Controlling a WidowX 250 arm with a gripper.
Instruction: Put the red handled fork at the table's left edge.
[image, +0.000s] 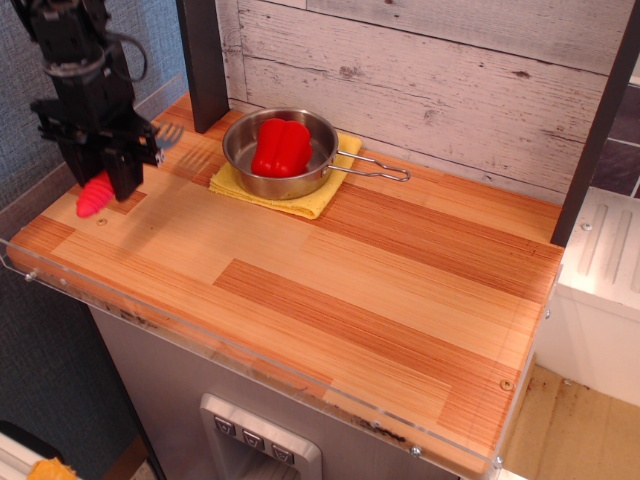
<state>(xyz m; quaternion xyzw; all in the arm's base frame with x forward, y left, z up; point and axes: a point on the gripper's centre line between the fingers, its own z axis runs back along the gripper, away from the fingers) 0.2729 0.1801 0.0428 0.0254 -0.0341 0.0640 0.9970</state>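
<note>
Your striped wooden table with its clear acrylic rim sits before a whitewashed plank wall. At its left edge, your black gripper is clamped on the ribbed red handled fork, silver tines pointing right. Further right, a lumpy red pepper sits in a steel pan on a yellow cloth.

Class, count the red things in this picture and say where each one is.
2. The red pepper sits in the metal pan on the yellow cloth. The red handled fork is held in the claw over the table's left edge.
</note>
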